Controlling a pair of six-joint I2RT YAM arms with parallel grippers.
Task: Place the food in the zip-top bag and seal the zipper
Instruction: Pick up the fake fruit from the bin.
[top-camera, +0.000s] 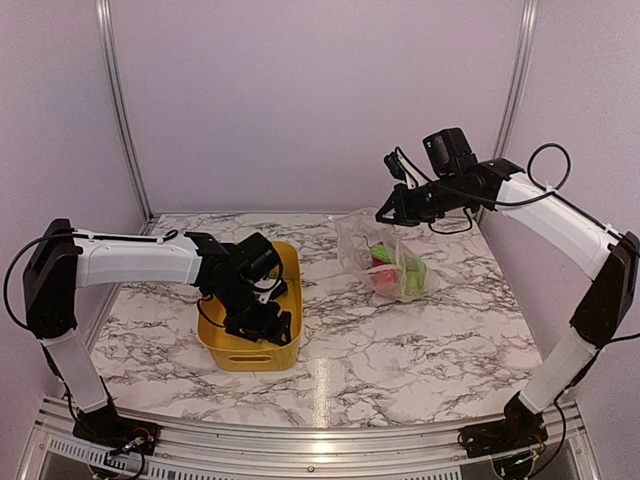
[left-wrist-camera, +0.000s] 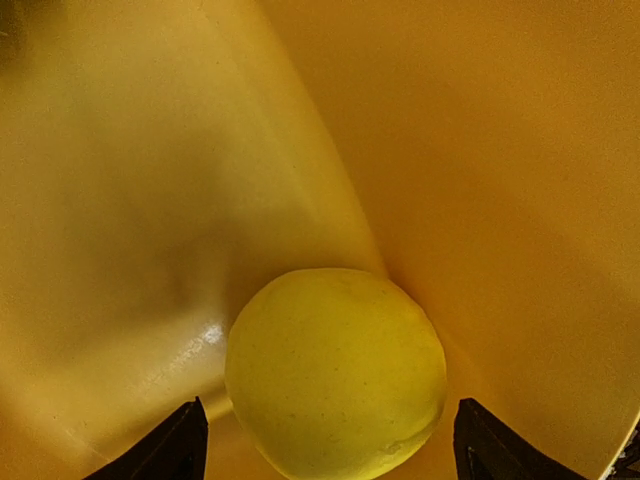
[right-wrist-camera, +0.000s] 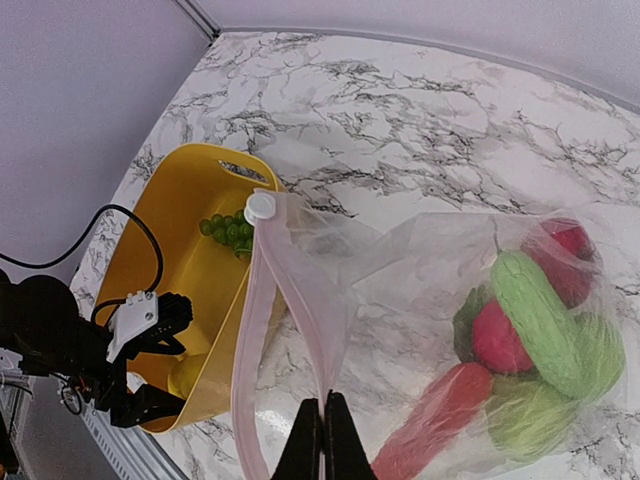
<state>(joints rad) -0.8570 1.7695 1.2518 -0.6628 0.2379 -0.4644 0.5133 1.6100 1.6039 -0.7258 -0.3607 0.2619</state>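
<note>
A yellow lemon (left-wrist-camera: 335, 375) lies in a corner of the yellow bin (top-camera: 290, 262). My left gripper (left-wrist-camera: 328, 402) reaches down into the bin, open, with one fingertip on each side of the lemon and clear of it. The zip-top bag (right-wrist-camera: 430, 260) lies on the marble to the right of the bin, its mouth lifted and gaping. My right gripper (right-wrist-camera: 324, 402) is shut on the pink zipper (right-wrist-camera: 292, 290) strip, whose white slider (right-wrist-camera: 260, 207) sits at the far end. Inside the bag are a pink-red ball (right-wrist-camera: 495, 335), green pieces (right-wrist-camera: 535, 320) and an orange-red carrot (right-wrist-camera: 440, 410).
A green grape bunch (right-wrist-camera: 228, 230) rests in the bin's far end near the handle slot. The bin stands left of centre, the bag (top-camera: 385, 255) right of centre. Walls with metal rails (top-camera: 120, 110) close the back and sides.
</note>
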